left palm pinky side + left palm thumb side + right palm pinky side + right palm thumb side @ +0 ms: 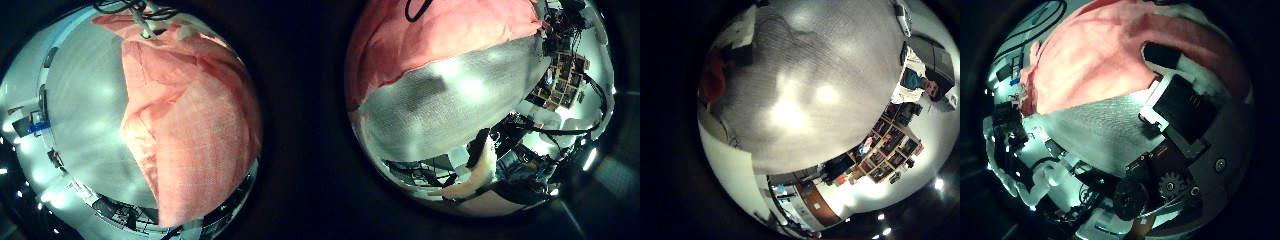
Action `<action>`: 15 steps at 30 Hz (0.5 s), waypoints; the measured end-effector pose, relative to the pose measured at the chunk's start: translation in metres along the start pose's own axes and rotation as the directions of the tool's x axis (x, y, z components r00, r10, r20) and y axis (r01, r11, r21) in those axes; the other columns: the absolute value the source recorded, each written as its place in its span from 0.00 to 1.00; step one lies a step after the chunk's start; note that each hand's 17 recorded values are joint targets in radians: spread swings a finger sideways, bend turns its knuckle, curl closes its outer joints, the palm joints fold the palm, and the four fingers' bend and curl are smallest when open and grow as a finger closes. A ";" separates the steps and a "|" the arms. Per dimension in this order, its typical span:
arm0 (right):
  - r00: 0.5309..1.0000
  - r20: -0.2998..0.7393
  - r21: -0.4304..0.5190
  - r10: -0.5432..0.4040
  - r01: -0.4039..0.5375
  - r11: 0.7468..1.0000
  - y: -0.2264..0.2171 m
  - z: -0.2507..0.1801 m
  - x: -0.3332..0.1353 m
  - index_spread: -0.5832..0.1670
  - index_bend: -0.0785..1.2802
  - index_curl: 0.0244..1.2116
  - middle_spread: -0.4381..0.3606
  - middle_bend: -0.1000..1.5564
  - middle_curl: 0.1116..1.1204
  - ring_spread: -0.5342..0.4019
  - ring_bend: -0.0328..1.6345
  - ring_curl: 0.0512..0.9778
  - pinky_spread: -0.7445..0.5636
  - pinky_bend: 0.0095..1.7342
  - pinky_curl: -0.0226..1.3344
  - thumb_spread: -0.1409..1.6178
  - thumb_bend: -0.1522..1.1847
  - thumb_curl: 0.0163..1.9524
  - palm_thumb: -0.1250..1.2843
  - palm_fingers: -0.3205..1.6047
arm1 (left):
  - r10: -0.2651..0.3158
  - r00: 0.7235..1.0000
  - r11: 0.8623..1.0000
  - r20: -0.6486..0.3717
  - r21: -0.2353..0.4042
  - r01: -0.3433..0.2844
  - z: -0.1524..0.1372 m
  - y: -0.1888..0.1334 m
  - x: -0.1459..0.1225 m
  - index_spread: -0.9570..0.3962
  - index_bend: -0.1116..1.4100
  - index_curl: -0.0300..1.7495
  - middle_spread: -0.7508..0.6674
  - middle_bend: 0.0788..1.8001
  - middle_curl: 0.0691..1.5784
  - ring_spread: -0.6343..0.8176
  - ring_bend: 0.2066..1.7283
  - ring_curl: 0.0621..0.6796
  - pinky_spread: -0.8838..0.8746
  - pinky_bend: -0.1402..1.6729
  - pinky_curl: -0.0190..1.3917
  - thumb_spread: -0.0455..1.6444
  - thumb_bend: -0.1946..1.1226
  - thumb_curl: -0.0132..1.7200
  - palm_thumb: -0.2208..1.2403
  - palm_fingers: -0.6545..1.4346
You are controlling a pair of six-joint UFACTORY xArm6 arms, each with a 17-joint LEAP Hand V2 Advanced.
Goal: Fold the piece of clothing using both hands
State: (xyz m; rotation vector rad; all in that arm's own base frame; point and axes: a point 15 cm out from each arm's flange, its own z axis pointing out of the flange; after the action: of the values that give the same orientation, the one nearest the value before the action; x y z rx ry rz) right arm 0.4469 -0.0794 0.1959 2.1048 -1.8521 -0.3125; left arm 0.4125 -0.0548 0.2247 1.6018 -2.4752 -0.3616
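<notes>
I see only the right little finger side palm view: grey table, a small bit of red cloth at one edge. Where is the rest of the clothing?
Observer: The left little finger side palm view shows the pink-red garment spread large on the grey table, close to that palm.
Operator: Is my right hand touching it?
Observer: In the right thumb side palm view a black finger of the right hand lies over the cloth; I cannot tell whether it grips.
Operator: And the left hand?
Observer: Its thumb side view shows the cloth edge lying beside bare table, with no finger visibly on it.
</notes>
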 end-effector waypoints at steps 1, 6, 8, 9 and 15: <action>1.000 0.001 0.000 -0.006 0.006 1.000 0.000 0.000 0.000 0.26 0.78 0.66 0.25 0.73 0.78 0.28 0.77 0.71 0.33 0.69 0.56 0.61 0.14 0.29 0.89 0.75 | -0.001 1.000 1.000 0.000 0.001 0.001 -0.001 0.000 -0.001 0.76 0.18 0.18 0.76 0.06 0.13 0.83 0.15 0.27 0.83 0.21 0.24 0.69 0.13 0.17 0.28 0.30; 1.000 -0.002 0.029 -0.022 0.022 0.999 0.006 -0.012 -0.002 0.32 0.83 0.70 0.28 0.78 0.81 0.29 0.80 0.76 0.36 0.72 0.63 0.61 0.16 0.33 0.93 0.73 | -0.004 1.000 1.000 -0.002 -0.001 0.004 -0.002 0.004 -0.001 0.76 0.18 0.18 0.75 0.06 0.14 0.83 0.15 0.27 0.83 0.21 0.24 0.69 0.13 0.17 0.28 0.30; 0.999 -0.005 0.049 -0.032 0.033 0.998 0.009 -0.021 -0.002 0.34 0.84 0.71 0.30 0.79 0.82 0.29 0.80 0.78 0.37 0.72 0.65 0.61 0.17 0.35 0.93 0.73 | -0.004 1.000 1.000 -0.003 -0.003 0.004 -0.003 0.005 -0.002 0.76 0.18 0.18 0.75 0.06 0.14 0.83 0.15 0.27 0.83 0.21 0.24 0.69 0.13 0.17 0.28 0.30; 0.999 -0.006 0.061 -0.036 0.036 0.998 0.011 -0.025 -0.003 0.35 0.85 0.71 0.30 0.80 0.82 0.29 0.81 0.79 0.38 0.72 0.66 0.61 0.17 0.36 0.93 0.72 | -0.004 1.000 1.000 -0.003 -0.005 0.004 -0.002 0.006 -0.002 0.76 0.18 0.18 0.75 0.06 0.14 0.83 0.15 0.27 0.83 0.21 0.24 0.69 0.13 0.17 0.28 0.30; 0.999 -0.024 0.129 -0.049 0.052 0.990 0.026 -0.055 -0.002 0.38 0.86 0.73 0.33 0.82 0.81 0.31 0.81 0.82 0.41 0.72 0.72 0.60 0.17 0.41 0.93 0.72 | -0.007 1.000 1.000 -0.003 -0.004 0.007 -0.002 0.008 -0.001 0.76 0.18 0.18 0.75 0.06 0.14 0.83 0.15 0.27 0.83 0.21 0.24 0.69 0.13 0.18 0.28 0.30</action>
State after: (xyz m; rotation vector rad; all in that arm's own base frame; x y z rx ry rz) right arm 0.4426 -0.0750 0.2563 2.2349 -1.8557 -0.1860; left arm 0.4066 -0.0509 0.2294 1.6085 -2.4655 -0.3647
